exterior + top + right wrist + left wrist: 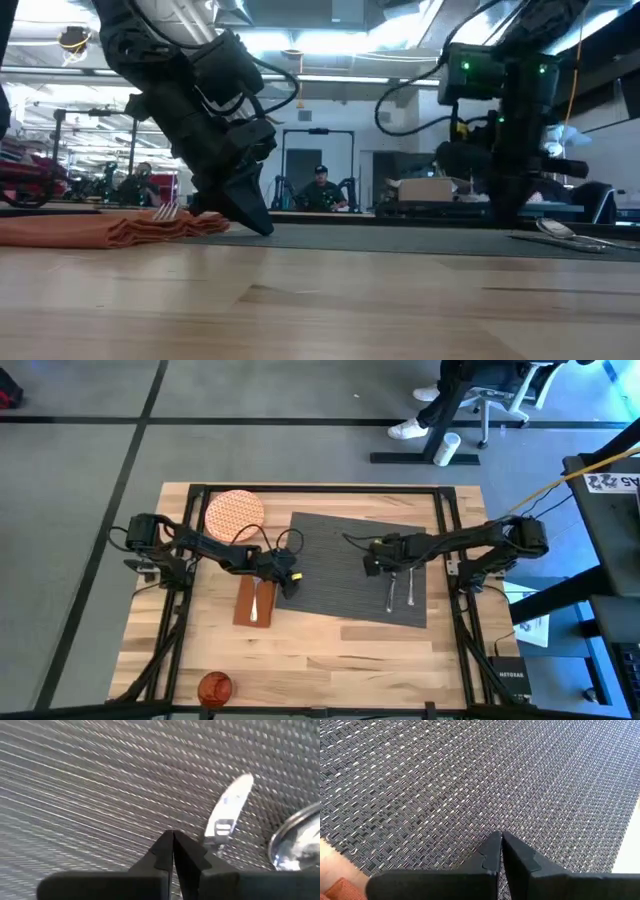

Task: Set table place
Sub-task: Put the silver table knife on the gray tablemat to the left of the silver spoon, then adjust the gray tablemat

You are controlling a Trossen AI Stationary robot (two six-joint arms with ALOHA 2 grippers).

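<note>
Low in the high view a small orange cup (pixel 214 686) on pale planks, mid-frame a brown napkin (pixel 249 600) bearing a fork (pixel 257 598), clenched empty left gripper (pixel 290 586) and right gripper (pixel 371 563) over woven grey placemat (pixel 340 560) near knife (pixel 391 590) and spoon (pixel 410 588), patterned round plate (pixel 234 513) upper left.

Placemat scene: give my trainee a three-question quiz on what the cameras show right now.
1. True or false: the plate sits on the placemat.
2. Which lies on the napkin? A knife, B fork, C cup.
3. Fill in: the left gripper and right gripper both have their fingers ____.

Key
1. False. The plate rests on bare table, off the mat's far left corner.
2. B. The fork lies on the napkin; the knife and spoon lie on the mat, and the cup stands at the near table edge.
3. Shut.
</note>
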